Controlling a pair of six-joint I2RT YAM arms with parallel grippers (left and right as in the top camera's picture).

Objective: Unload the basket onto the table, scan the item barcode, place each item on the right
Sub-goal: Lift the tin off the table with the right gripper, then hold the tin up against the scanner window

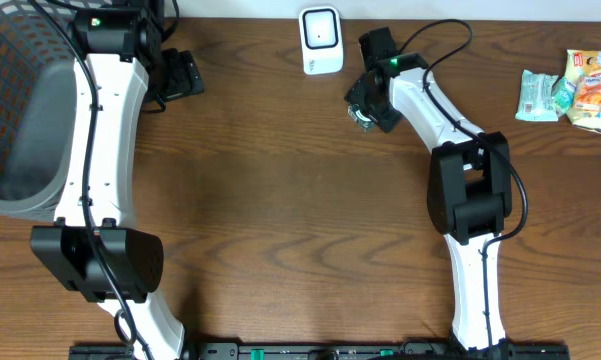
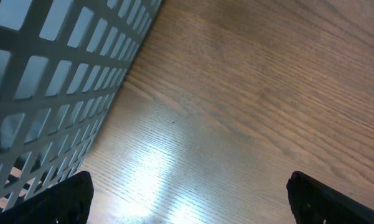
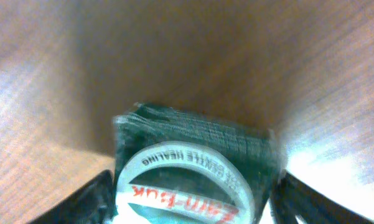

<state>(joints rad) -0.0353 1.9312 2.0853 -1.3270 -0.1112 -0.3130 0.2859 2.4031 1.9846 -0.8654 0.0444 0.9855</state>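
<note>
The item is a small dark green box (image 3: 199, 140) with a round white label in red lettering, and it fills the gap between my right gripper's (image 3: 193, 199) fingers. Both black fingers (image 3: 90, 199) press against its sides, so the gripper is shut on it. The picture is blurred. From overhead, my right gripper (image 1: 365, 108) sits just right of and below the white barcode scanner (image 1: 320, 40) at the table's back edge. My left gripper (image 1: 183, 75) stands wide open over bare wood beside the basket, with nothing between its fingers (image 2: 50, 202).
A grey mesh basket (image 1: 15, 110) takes up the far left, and its wall (image 2: 56, 81) shows close in the left wrist view. Several snack packets (image 1: 575, 90) lie at the far right. Brown wooden table (image 1: 300, 210) spreads between the arms.
</note>
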